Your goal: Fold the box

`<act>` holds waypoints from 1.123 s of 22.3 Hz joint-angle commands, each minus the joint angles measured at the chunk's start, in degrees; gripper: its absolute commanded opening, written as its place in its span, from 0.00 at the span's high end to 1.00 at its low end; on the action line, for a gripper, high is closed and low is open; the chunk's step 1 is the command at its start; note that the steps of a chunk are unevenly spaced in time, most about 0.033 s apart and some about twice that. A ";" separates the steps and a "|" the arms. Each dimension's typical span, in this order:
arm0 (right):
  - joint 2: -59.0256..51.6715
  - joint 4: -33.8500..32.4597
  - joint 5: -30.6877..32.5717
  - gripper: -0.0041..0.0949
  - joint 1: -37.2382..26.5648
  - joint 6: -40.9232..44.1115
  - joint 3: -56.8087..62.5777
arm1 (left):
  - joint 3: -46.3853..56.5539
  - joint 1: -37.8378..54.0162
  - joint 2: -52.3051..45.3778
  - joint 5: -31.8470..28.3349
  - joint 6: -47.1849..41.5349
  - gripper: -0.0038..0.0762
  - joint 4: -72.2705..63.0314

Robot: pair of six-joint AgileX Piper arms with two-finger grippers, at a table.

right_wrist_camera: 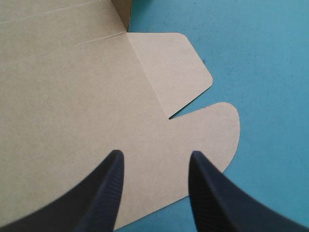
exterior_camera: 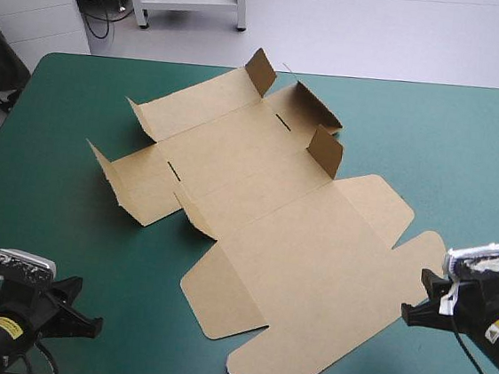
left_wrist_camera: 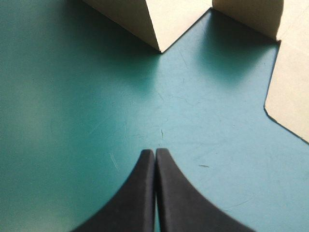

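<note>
Lying mostly flat mid-frame: box, long axis upper left to lower right. Nearer: right gripper, spread open over rounded flap. Left gripper clenched empty, short of box.

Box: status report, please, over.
Left end effector shut, over bare teal-green cover beside box. Right end effector open, above box's rounded flap. Box mostly flat, small flaps raised. Nothing in the way.
</note>
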 commanded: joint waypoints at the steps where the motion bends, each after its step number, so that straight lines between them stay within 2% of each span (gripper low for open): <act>1: 7.77 0.06 -2.89 0.44 -0.21 -1.00 -7.89 | -1.42 -0.04 0.94 -3.46 -0.52 0.99 -0.73; 8: 21.85 1.04 -2.78 0.43 -0.21 -6.80 -19.14 | -1.42 -0.04 0.94 -3.46 -0.52 0.99 -0.73; 13: 34.72 2.89 -1.90 0.27 -0.21 -8.97 -29.46 | -1.42 -0.04 0.94 -3.46 -0.52 0.99 -0.73; 18: 49.11 4.97 1.61 0.27 -0.21 -13.00 -41.85 | -1.42 -0.04 0.94 -3.46 -0.52 0.99 -0.73; 25: 61.56 11.01 5.88 0.27 -0.21 -16.90 -53.98 | -1.42 -0.04 0.94 -3.46 -0.52 0.99 -0.73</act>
